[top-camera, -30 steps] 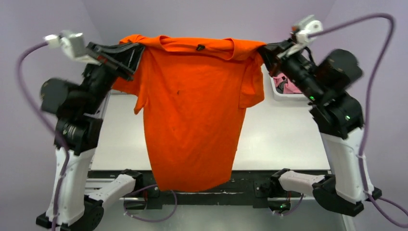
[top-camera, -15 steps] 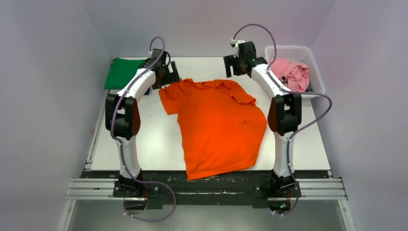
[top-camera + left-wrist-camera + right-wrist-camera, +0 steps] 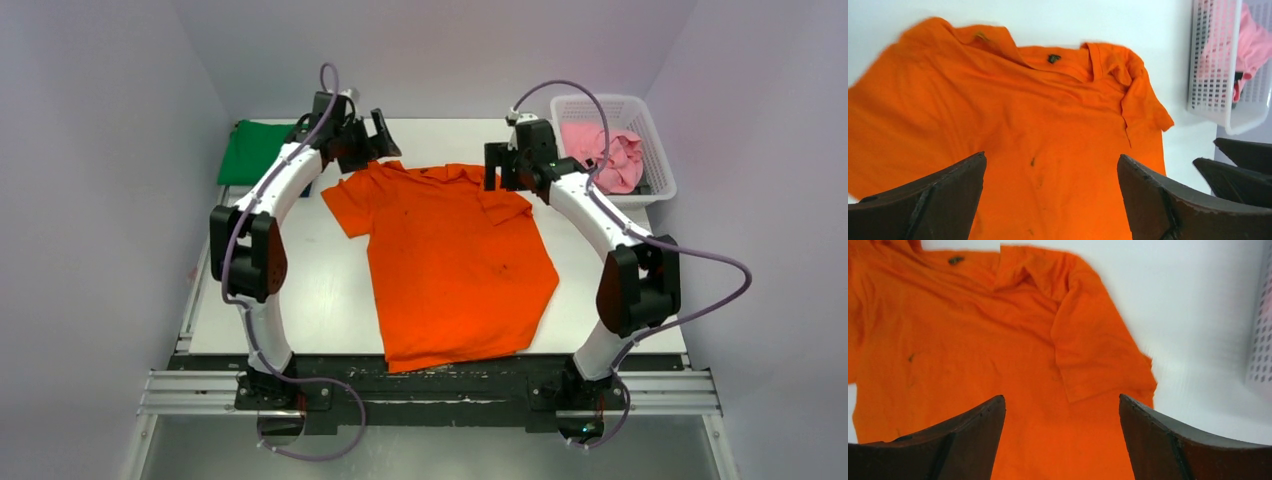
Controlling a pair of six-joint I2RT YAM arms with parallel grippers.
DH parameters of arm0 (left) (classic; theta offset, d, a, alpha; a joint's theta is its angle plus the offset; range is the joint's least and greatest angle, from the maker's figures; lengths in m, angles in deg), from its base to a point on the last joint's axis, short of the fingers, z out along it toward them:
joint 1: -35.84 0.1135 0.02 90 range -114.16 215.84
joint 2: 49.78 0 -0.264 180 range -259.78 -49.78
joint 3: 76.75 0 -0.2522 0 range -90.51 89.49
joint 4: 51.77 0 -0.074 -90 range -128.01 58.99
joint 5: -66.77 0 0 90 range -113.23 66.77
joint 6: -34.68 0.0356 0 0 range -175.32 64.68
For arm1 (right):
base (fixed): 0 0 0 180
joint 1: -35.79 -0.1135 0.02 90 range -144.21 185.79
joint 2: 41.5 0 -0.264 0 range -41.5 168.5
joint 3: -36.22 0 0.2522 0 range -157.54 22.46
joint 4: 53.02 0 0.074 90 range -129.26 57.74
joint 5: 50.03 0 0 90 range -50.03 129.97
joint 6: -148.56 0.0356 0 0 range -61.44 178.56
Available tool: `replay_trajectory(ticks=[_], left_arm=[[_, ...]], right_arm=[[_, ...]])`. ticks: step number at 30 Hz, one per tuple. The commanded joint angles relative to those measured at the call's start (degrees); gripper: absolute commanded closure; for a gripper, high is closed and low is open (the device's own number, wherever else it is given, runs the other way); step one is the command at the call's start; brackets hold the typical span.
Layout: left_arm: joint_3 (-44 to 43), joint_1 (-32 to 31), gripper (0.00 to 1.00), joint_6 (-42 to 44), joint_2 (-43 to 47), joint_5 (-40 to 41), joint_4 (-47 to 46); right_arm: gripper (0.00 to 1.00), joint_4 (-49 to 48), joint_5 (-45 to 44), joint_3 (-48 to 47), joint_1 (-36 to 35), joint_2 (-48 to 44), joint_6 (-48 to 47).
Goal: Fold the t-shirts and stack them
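Observation:
The orange t-shirt (image 3: 450, 260) lies spread face up on the white table, collar at the far side and hem at the near edge. Its right sleeve (image 3: 1093, 345) is creased inward. My left gripper (image 3: 368, 145) hovers just beyond the left shoulder, open and empty; in its wrist view the gripper (image 3: 1051, 156) frames the orange t-shirt (image 3: 1023, 110). By the right shoulder my right gripper (image 3: 505, 172) is open too, and in its wrist view this gripper (image 3: 1061, 397) holds nothing. A green t-shirt (image 3: 250, 152) lies folded at the far left. A pink t-shirt (image 3: 605, 155) is crumpled in the basket.
The white lattice basket (image 3: 610, 100) stands at the far right corner, close to my right arm, and the basket (image 3: 1208, 65) also shows in the left wrist view. Purple walls close in on the table's left, right and far sides.
A second ago both grippers held the orange t-shirt up by its shoulders. It now lies flat on the table, and both grippers have opened, let go and drawn slightly away.

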Motion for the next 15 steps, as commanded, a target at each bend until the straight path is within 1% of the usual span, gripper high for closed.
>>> replay_trajectory(ticks=[1,5,7,8,9,12,15], left_arm=[[-0.3,-1.7,0.00,-3.5,-7.4,-11.7,-3.4],[-1.3,-2.1,0.00,-4.1,-11.1,-11.4,-2.1],[-2.3,-2.1,0.00,-3.1,-12.5,-9.1,1.0],[-2.4,-2.1,0.00,-2.9,-12.9,-8.4,2.2],[-2.2,-2.0,0.00,-2.8,-13.3,-7.8,3.3],[0.9,-2.3,0.00,-3.8,-13.4,-6.8,5.1],[4.0,-2.8,0.00,-5.4,-13.0,-2.1,12.0]], right_arm=[[0.20,-1.1,2.7,9.0,-2.7,0.3,3.9],[0.20,3.7,1.1,11.3,-6.2,2.3,4.9],[0.20,4.1,0.9,13.2,-6.8,3.1,6.7],[0.20,3.7,2.7,14.0,-6.7,3.9,8.0],[0.20,3.8,2.6,14.4,-6.7,5.0,9.0],[0.20,5.5,-0.5,11.7,-6.4,9.8,10.4],[0.20,7.3,-2.5,5.0,-4.6,15.9,10.8]])
